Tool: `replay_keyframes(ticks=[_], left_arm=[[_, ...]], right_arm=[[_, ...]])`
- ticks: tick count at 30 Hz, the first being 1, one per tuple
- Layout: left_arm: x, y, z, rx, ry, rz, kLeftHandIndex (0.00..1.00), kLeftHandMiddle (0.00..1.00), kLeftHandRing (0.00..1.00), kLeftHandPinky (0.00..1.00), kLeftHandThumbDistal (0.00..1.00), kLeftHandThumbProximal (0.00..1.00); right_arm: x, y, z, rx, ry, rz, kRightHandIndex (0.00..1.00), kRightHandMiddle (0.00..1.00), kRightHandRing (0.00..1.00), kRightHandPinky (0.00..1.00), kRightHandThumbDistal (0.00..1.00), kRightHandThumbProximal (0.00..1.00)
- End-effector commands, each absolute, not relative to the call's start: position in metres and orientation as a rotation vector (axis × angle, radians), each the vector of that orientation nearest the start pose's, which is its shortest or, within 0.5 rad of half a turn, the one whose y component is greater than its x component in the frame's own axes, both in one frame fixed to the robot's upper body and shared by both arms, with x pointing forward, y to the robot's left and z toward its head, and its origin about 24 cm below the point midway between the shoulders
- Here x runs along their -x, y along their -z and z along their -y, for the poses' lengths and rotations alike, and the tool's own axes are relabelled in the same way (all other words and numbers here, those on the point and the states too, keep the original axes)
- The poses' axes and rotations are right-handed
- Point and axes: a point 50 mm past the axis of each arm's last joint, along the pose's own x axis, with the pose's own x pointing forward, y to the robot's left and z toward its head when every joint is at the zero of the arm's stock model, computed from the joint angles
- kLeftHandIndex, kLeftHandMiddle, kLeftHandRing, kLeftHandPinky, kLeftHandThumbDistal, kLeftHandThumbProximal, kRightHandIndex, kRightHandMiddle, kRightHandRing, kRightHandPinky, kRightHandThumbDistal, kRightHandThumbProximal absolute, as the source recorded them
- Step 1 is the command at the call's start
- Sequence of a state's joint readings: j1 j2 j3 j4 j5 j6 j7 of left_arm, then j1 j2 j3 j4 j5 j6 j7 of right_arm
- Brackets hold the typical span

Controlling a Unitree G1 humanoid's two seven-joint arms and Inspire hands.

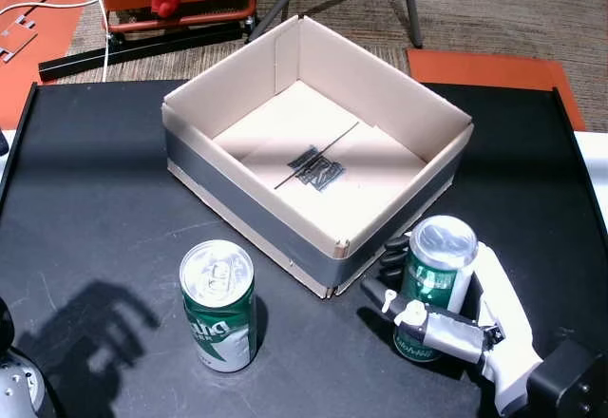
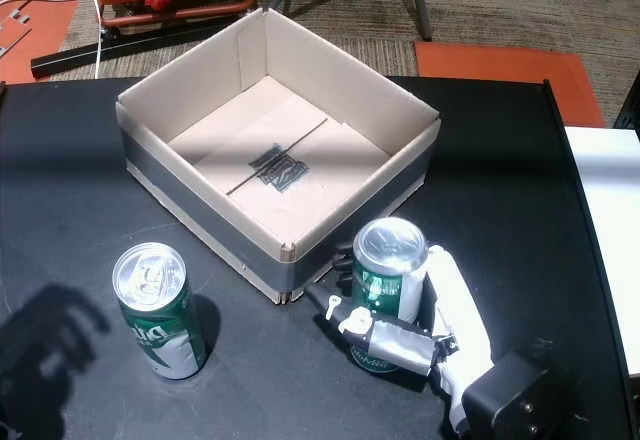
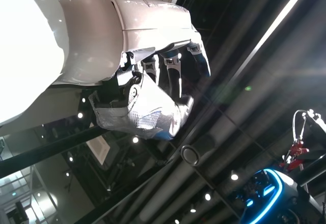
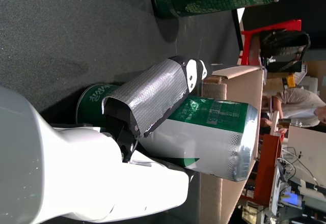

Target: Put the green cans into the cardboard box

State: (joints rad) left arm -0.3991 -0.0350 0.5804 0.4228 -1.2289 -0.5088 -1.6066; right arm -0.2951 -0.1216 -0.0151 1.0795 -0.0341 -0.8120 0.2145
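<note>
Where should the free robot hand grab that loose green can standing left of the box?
Wrap the loose green can around its mid-body from the left. It stands upright with bare table on that side, while the cardboard box crowds its right.

Cardboard box (image 1: 313,166): open-top, empty, grey tape band round the outside, set corner-on. Can A (image 1: 218,306): green-and-white, silver unopened top, upright, standing free just off the box's near-left wall. Can B (image 1: 435,280): same type, upright, just beside the box's near corner on its right side, fingers wrapped round it. Both cans outside the box.
</note>
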Motion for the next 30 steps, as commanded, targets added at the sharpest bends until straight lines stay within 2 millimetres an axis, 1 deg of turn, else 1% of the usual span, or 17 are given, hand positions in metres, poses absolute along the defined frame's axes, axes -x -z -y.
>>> replay_keyframes(ticks=[1,4,5,6,8,10,12,13,15,17,19,20,23,26,27,29,30], left_arm=[[-0.2495,-0.0924,-0.2273,0.462,0.562,1.35,0.42,0.33,0.42,0.77,0.16,0.0],[-0.2491,-0.0931,-0.2267,0.452,0.554,1.355,0.42,0.33,0.43,0.78,0.12,0.0],[-0.2491,-0.0932,-0.2268,0.452,0.553,1.356,0.42,0.32,0.43,0.78,0.14,0.0],[-0.2491,-0.0934,-0.2271,0.446,0.547,1.358,0.41,0.32,0.44,0.78,0.11,0.0],[-0.2492,-0.0921,-0.2273,0.46,0.546,1.356,0.42,0.33,0.43,0.78,0.11,0.0],[-0.2494,-0.0915,-0.2272,0.468,0.55,1.352,0.41,0.32,0.43,0.77,0.16,0.0],[-0.2499,-0.0935,-0.2273,0.471,0.579,1.348,0.45,0.34,0.45,0.82,0.04,0.0],[-0.2502,-0.0946,-0.2276,0.467,0.587,1.348,0.45,0.33,0.44,0.83,0.02,0.0],[-0.251,-0.0956,-0.229,0.45,0.578,1.349,0.43,0.32,0.42,0.84,0.02,0.04],[-0.2512,-0.0956,-0.2288,0.447,0.57,1.353,0.42,0.31,0.42,0.85,0.0,0.07],[-0.2513,-0.0963,-0.2284,0.446,0.571,1.358,0.43,0.31,0.43,0.87,0.0,0.08],[-0.2517,-0.0966,-0.2285,0.45,0.58,1.355,0.44,0.32,0.43,0.86,0.0,0.09],[-0.2525,-0.0974,-0.2291,0.46,0.6,1.351,0.48,0.36,0.51,0.87,0.0,0.12],[-0.2523,-0.0975,-0.2286,0.452,0.582,1.362,0.43,0.31,0.45,0.85,0.01,0.13],[-0.2524,-0.0975,-0.2286,0.453,0.586,1.358,0.44,0.32,0.45,0.86,0.0,0.11],[-0.2524,-0.0972,-0.228,0.456,0.592,1.356,0.46,0.35,0.51,0.87,0.0,0.17],[-0.2524,-0.0973,-0.2275,0.463,0.595,1.359,0.45,0.34,0.51,0.86,0.0,0.16]], right_arm=[[-0.2594,0.0414,0.1635,0.151,-0.266,-0.018,0.38,0.51,0.55,0.58,0.91,0.22],[-0.2593,0.0417,0.1632,0.147,-0.265,-0.02,0.38,0.51,0.55,0.58,0.92,0.22],[-0.2593,0.0416,0.1631,0.147,-0.265,-0.019,0.38,0.51,0.55,0.58,0.91,0.22],[-0.2592,0.0416,0.163,0.147,-0.263,-0.017,0.37,0.5,0.54,0.58,0.91,0.21],[-0.2592,0.0417,0.163,0.135,-0.254,-0.017,0.34,0.47,0.52,0.57,0.92,0.21],[-0.2592,0.0416,0.163,0.113,-0.247,-0.014,0.32,0.44,0.5,0.55,0.92,0.2],[-0.2595,0.042,0.1632,0.081,-0.237,-0.017,0.29,0.39,0.45,0.51,0.92,0.17],[-0.2597,0.0423,0.1632,0.067,-0.233,-0.02,0.27,0.37,0.44,0.49,0.91,0.16],[-0.2601,0.0429,0.1628,0.019,-0.225,-0.026,0.21,0.3,0.38,0.43,0.86,0.08],[-0.2607,0.0436,0.1625,-0.023,-0.215,-0.034,0.14,0.23,0.3,0.36,0.83,0.05],[-0.2614,0.0437,0.1623,-0.055,-0.205,-0.037,0.07,0.16,0.24,0.27,0.81,0.04],[-0.2616,0.0436,0.1623,-0.07,-0.199,-0.036,0.04,0.11,0.2,0.22,0.82,0.07],[-0.2623,0.0427,0.1617,-0.097,-0.179,-0.027,0.0,0.01,0.09,0.12,0.79,0.03],[-0.2625,0.0422,0.1614,-0.103,-0.163,-0.021,0.0,0.0,0.06,0.09,0.79,0.02],[-0.2626,0.0422,0.1613,-0.105,-0.16,-0.021,0.0,0.0,0.05,0.08,0.78,0.01],[-0.2629,0.0423,0.1613,-0.106,-0.155,-0.023,0.0,0.0,0.05,0.07,0.78,0.01],[-0.263,0.0423,0.1614,-0.105,-0.154,-0.024,0.0,0.0,0.05,0.07,0.79,0.01]])
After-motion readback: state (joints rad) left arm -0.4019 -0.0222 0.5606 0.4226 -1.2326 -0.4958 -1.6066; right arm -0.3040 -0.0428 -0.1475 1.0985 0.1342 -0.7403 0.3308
